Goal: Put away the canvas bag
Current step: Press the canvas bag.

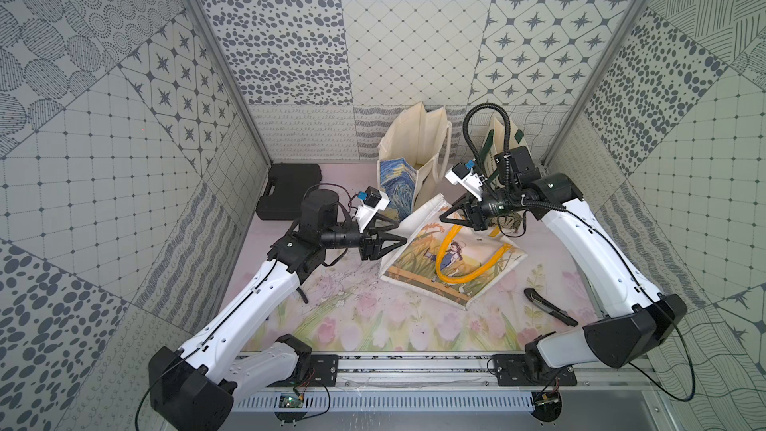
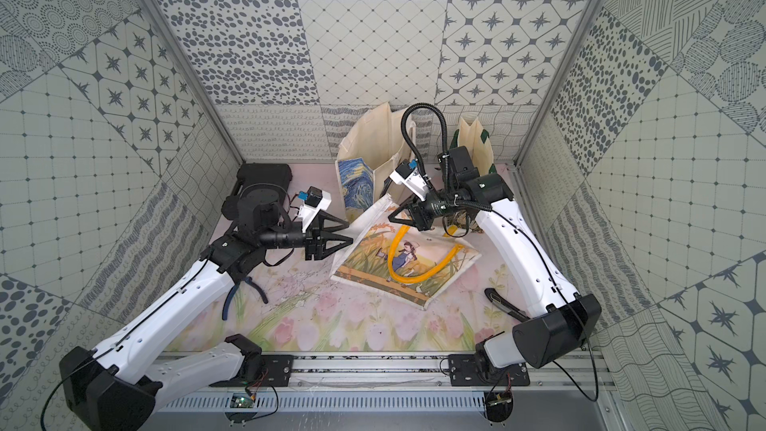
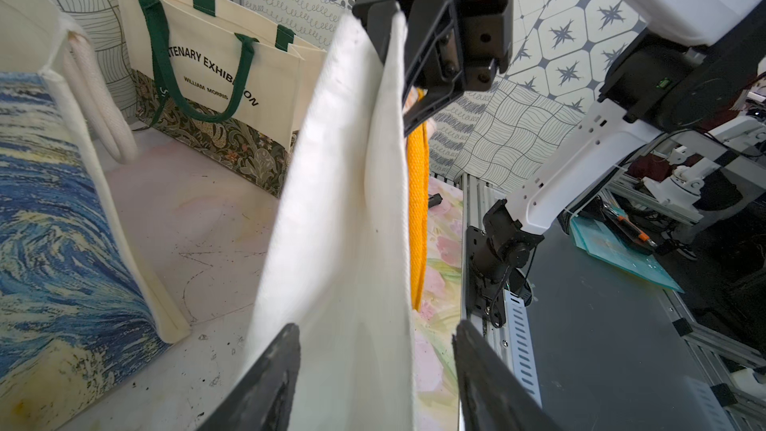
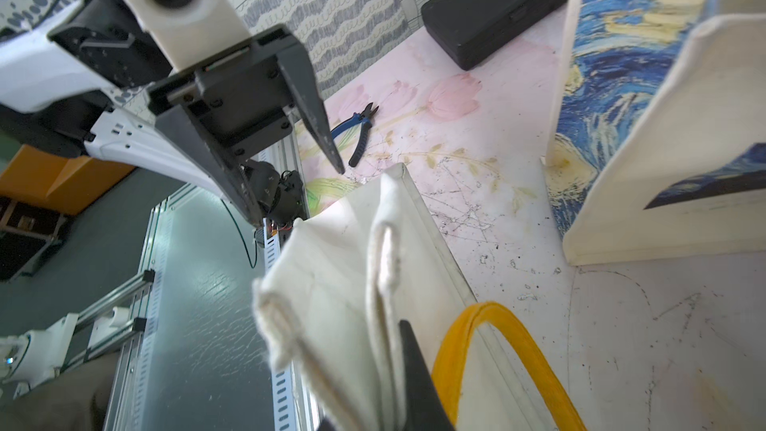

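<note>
The right gripper (image 1: 442, 217) is pinching the raised edge of the cream, yellow-handled illustrated canvas bag (image 1: 447, 271); the left gripper (image 1: 401, 232) is standing open beside it, apparently without contact.

Three walls (image 1: 414, 55) close the cell, covered with grey-on-white patterned panels: dots, stars, grids, wavy lines; metal posts (image 1: 217, 55) stand at the far corners; the tabletop (image 1: 373, 325) carries a pale floral mat with pink tulips; an aluminium rail (image 1: 414, 369) runs along its near edge.
</note>
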### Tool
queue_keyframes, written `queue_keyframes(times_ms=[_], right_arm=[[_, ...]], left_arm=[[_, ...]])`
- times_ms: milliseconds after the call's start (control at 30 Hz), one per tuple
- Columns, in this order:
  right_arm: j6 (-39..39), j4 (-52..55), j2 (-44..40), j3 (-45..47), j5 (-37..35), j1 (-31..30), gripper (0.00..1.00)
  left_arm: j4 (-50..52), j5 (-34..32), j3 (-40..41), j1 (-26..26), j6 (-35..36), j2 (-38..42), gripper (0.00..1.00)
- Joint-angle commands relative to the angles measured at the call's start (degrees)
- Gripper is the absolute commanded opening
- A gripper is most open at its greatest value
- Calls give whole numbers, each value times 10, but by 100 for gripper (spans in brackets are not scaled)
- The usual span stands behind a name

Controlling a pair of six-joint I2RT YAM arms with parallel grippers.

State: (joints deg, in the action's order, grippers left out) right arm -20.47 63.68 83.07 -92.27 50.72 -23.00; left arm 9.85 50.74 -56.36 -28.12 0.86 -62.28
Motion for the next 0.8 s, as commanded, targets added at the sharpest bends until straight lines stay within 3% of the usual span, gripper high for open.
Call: queue_keyframes(times_ms=[0,267,467,600,767], right_arm=[[-88,38,-22,3,38,-19,0],[-185,98,11,-21,32,-61,0],[-164,74,29,-32,25,-75,0],[-135,47,42,-42,14,-79,0],[-94,16,57,-59,2,-80,0]], left_arm=[[8,75,-30,-3,33,-20,61],[17,161,-70,-3,32,-55,61],[-16,213,-70,-3,-7,-73,62],[-95,242,-53,-3,-78,-81,62],[-138,248,-43,-7,-119,-90,62]])
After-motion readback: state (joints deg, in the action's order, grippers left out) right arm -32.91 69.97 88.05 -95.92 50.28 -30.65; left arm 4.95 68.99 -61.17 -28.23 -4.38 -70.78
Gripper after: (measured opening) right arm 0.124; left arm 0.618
